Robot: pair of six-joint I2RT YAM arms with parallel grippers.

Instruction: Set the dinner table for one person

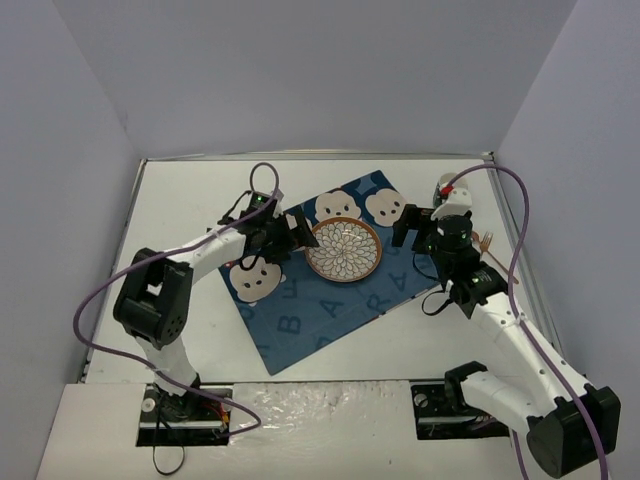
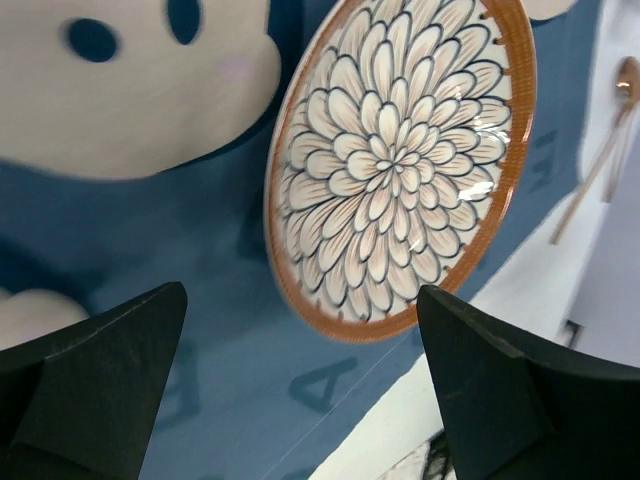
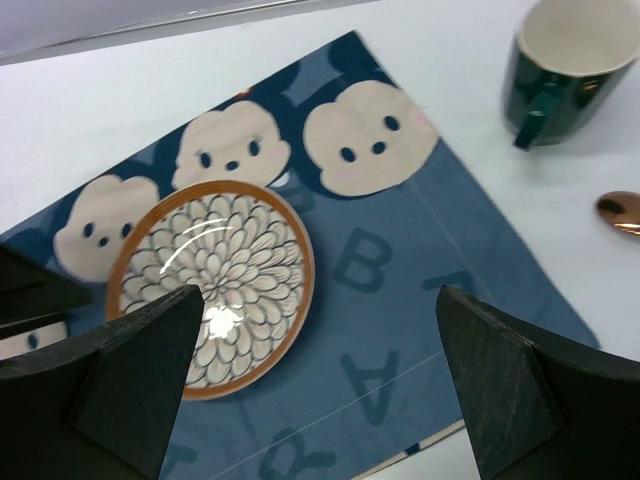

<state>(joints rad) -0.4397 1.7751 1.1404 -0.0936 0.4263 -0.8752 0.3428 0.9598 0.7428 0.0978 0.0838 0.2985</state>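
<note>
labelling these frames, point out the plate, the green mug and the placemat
plate [image 1: 343, 249], top external view, centre of its petal pattern
green mug [image 3: 565, 95], right wrist view, dark outer wall
placemat [image 3: 450, 260], right wrist view, bare blue cloth

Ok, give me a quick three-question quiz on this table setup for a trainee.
1. True or false: the flower-patterned plate lies on the blue cartoon placemat.
2. The left gripper is: A) shut on the plate, B) open and empty, C) shut on a fork.
3. Which vessel stands on the white table, off the placemat?
Key: 1 true; 2 B; 3 the dark green mug.
</note>
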